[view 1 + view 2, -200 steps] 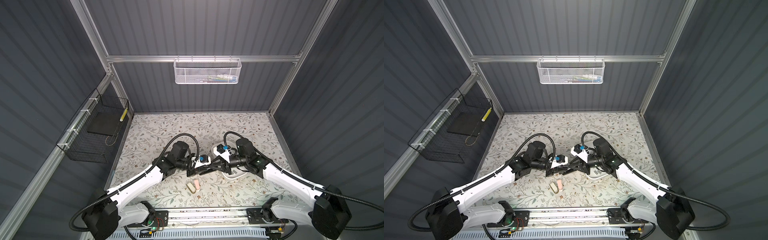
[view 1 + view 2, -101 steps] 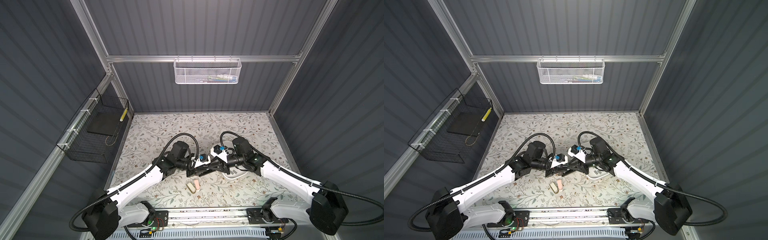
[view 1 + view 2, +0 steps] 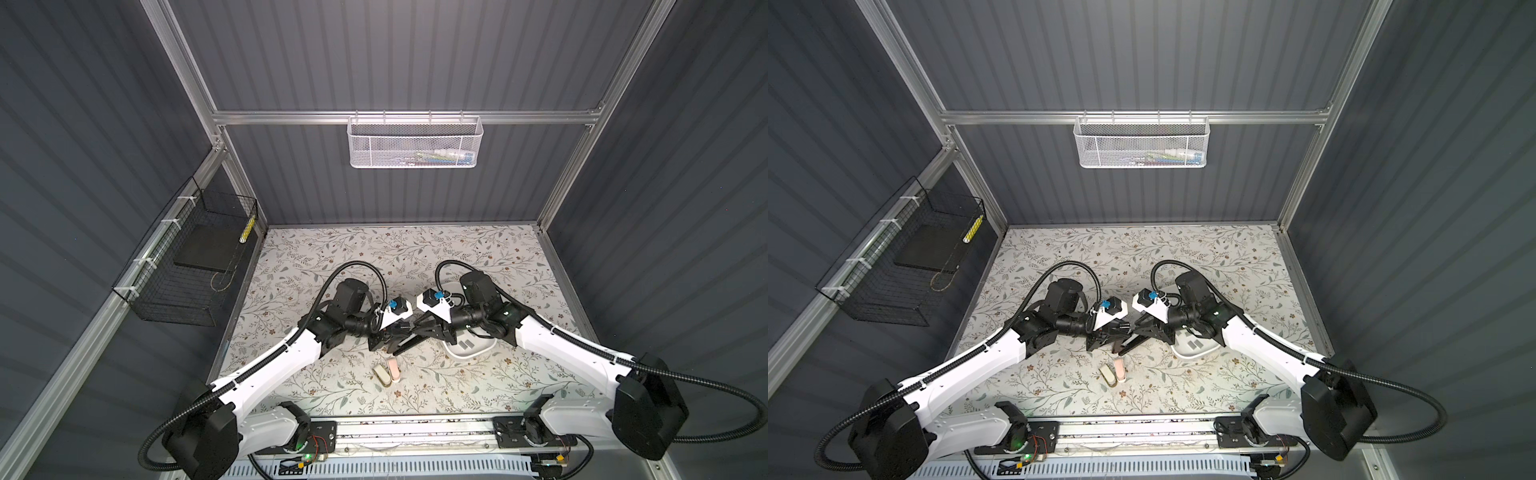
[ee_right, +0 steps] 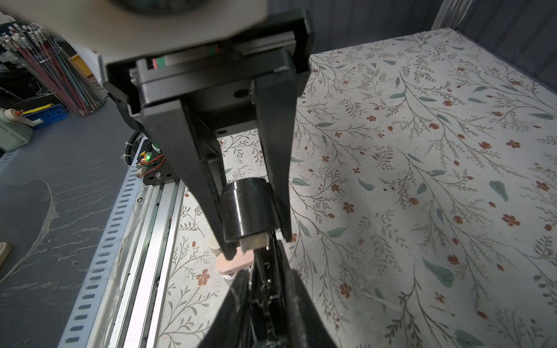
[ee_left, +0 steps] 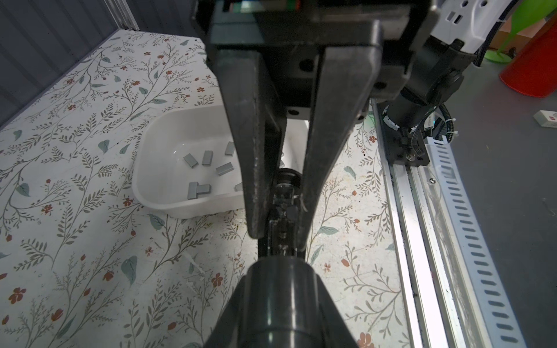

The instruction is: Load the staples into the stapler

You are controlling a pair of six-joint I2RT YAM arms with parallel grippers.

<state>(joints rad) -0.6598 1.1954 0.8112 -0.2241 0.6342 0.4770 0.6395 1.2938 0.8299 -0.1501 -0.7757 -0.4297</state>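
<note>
The stapler (image 5: pixel 278 301) is black and slim, held slanted above the worktop (image 3: pixel 332 257). Its blunt round end is clamped in the jaws of the left gripper (image 4: pixel 257 244), and its narrow metal channel sits between the jaws of the right gripper (image 5: pixel 278 233). The staples (image 5: pixel 224 168), short grey strips, lie scattered flat in a white tray (image 5: pixel 156 192) on the worktop.

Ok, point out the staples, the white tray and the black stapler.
staples (image 5: pixel 190 160): left wrist view, flat top of one grey strip.
white tray (image 5: pixel 147 168): left wrist view, bare side wall.
black stapler (image 5: pixel 283 223): left wrist view, shiny metal middle.
</note>
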